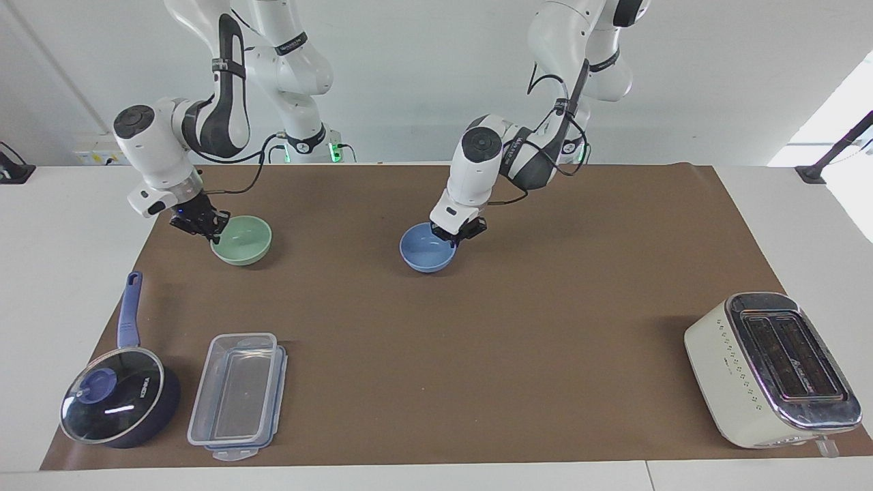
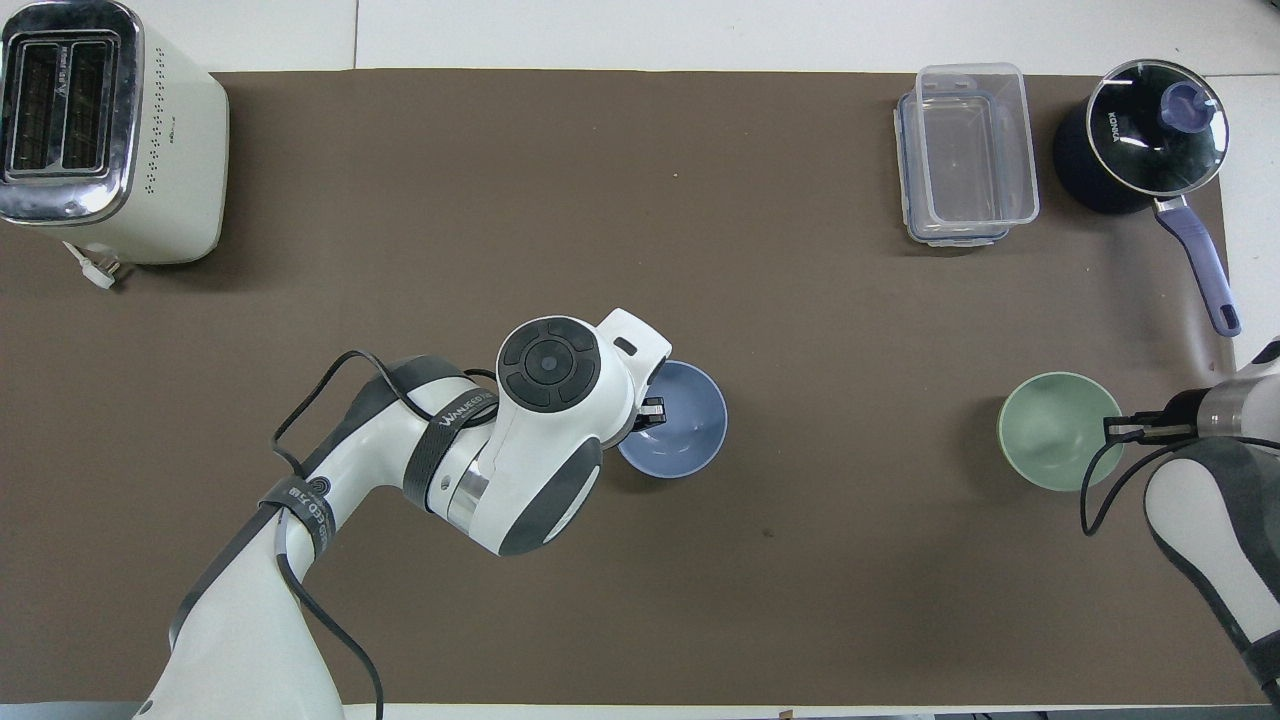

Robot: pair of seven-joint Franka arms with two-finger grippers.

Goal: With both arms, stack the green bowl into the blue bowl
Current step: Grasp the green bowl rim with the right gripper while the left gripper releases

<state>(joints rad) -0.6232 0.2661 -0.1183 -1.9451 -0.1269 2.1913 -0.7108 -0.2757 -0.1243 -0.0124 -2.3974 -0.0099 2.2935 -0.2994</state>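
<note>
Pale mint-green, the small round plastic-looking bowl (image 1: 241, 239) is seen toward the right arm's end of the brown mat (image 1: 477, 327), its rim pinched at about nine o'clock, in the facing view, by the right gripper (image 1: 204, 225). The small round light blue bowl (image 1: 427, 248) is held near the mat's middle by the left gripper (image 1: 459, 234), clamped on the rim at about two o'clock. The gathering step is judged in hand; stacking is not yet done. Next, the green bowl must be carried over the blue bowl and lowered in.
</note>
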